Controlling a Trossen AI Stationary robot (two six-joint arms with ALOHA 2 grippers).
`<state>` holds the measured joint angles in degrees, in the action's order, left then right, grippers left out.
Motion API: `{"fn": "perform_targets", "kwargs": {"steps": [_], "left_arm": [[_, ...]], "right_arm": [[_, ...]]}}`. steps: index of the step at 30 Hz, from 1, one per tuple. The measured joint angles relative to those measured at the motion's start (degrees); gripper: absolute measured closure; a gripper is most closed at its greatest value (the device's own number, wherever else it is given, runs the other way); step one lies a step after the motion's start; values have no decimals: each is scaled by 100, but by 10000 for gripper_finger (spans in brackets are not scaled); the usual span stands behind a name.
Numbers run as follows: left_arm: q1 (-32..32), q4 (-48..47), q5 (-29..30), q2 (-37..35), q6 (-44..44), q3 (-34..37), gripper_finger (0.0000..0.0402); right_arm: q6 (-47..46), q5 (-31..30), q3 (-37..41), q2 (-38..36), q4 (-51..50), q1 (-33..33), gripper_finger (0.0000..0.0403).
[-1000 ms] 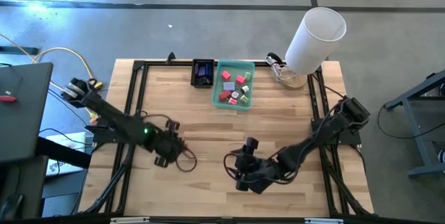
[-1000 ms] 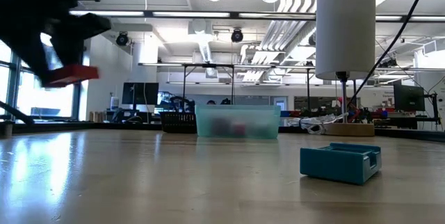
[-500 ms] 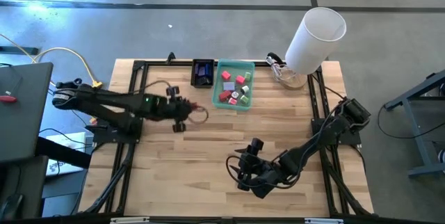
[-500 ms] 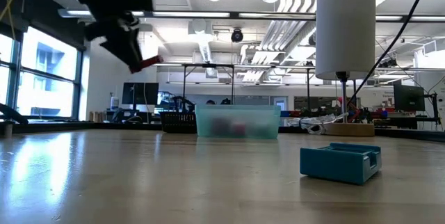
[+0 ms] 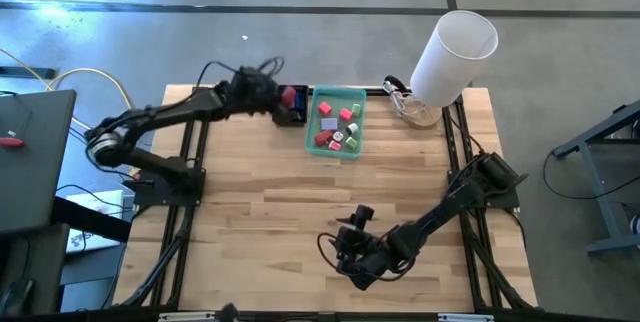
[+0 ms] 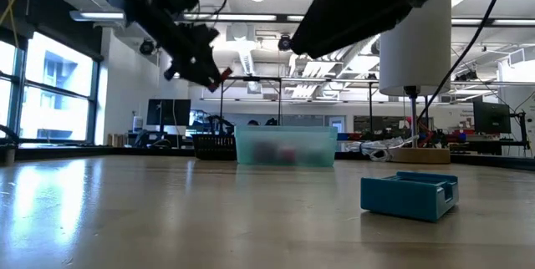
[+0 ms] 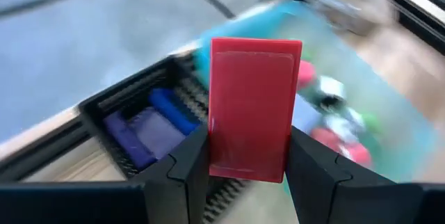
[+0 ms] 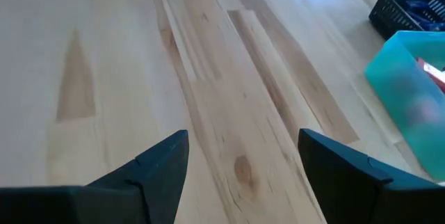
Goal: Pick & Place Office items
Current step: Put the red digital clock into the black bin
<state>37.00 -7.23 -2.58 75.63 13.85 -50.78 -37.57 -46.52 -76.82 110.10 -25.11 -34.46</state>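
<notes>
Left arm extends across the table's far-left corner. Left gripper [image 5: 283, 99] hangs above the small black tray [image 5: 292, 108], fingers [image 7: 188, 165] pinching a flat red block [image 7: 253, 109] by its two long sides, block upright between them. In the left wrist view the black tray lies below the block with blue and purple pieces [image 7: 149, 123] inside.

Just right of the black tray stands the translucent green tray [image 5: 352, 93], its walls touching or nearly touching the black one. It holds several office items [image 5: 336, 127]: pink, red, white and green small pieces.

Teal block [image 6: 410, 195] rests alone on the wood in the low view, near the camera.

Big white cylinder [image 5: 453, 56] stands upright at the far-right corner.

Right gripper [image 5: 343, 252] sits low over bare wood at the near edge, fingers spread, nothing between them.
</notes>
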Motion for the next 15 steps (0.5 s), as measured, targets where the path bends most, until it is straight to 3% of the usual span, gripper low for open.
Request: {"fn": "perform_targets", "kwargs": {"steps": [8, 15], "left_arm": [[478, 1069, -7, 1424, 749, 0, 263], [434, 1160, 468, 1884, 762, -22, 263]], "right_arm": [[177, -3, 0, -4, 2, 77, 143], [314, -35, 0, -4, -41, 78, 145]]}}
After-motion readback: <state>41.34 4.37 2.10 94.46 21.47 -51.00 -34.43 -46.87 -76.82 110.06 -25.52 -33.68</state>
